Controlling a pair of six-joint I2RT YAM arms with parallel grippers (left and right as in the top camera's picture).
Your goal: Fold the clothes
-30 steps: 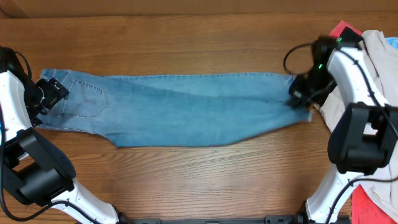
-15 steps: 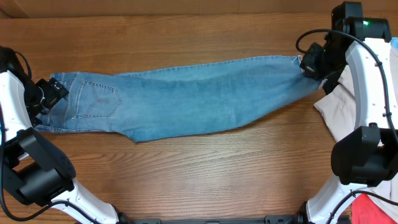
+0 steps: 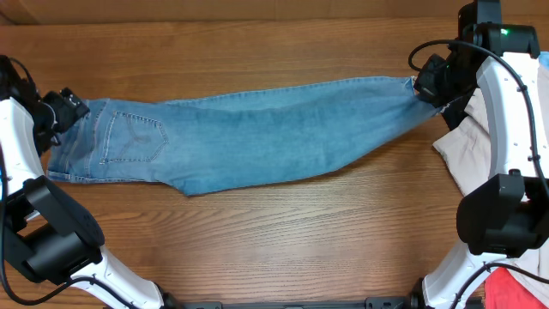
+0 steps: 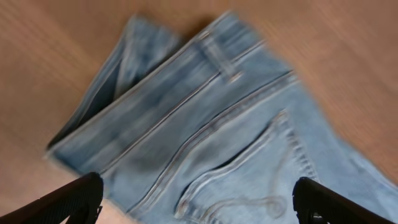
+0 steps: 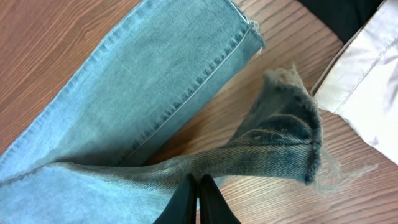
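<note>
The light blue jeans point(image 3: 257, 137) lie stretched across the table, waist and back pocket at the left, leg hems at the far right. My left gripper point(image 3: 73, 107) is open at the waist's far corner. In the left wrist view its fingers point(image 4: 198, 190) are spread wide above the waistband and pocket point(image 4: 217, 124), holding nothing. My right gripper point(image 3: 426, 86) is shut on a leg of the jeans near the frayed hem. In the right wrist view the fingers point(image 5: 199, 183) pinch the bunched denim point(image 5: 273, 143), and the other leg point(image 5: 143, 81) lies flat.
A beige garment point(image 3: 467, 146) lies at the right edge beside the hems, also in the right wrist view point(image 5: 367, 93). A red garment point(image 3: 515, 287) sits at the front right corner. Something black point(image 5: 342, 15) lies beyond the hems.
My right gripper pulled the hem toward the far right, dragging the jeans right and slanting them. My left gripper then shifted toward the far edge at the waist.
</note>
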